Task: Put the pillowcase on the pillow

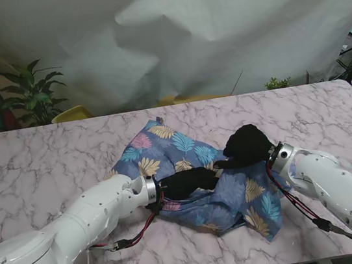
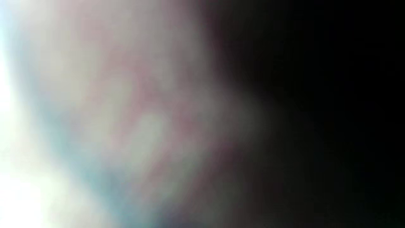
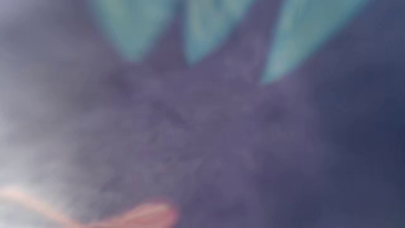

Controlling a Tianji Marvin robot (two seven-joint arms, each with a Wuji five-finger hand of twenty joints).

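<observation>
While both hands work the pillowcase (image 1: 195, 175):
Left hand (image 1: 186, 182) reaches toward 3 o'clock inside; right hand (image 1: 248, 145) is at the edge; you cannot tell either grip.

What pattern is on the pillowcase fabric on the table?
The crumpled blue pillowcase has a leaf print in teal, yellow and pink; clearest in the stand view.

Pillowcase (image 1: 195, 175): blue, leaf-printed, crumpled and bulging, lying between left hand (image 1: 186, 182) and right hand (image 1: 247, 145), touching both; pillow not distinguishable.
</observation>
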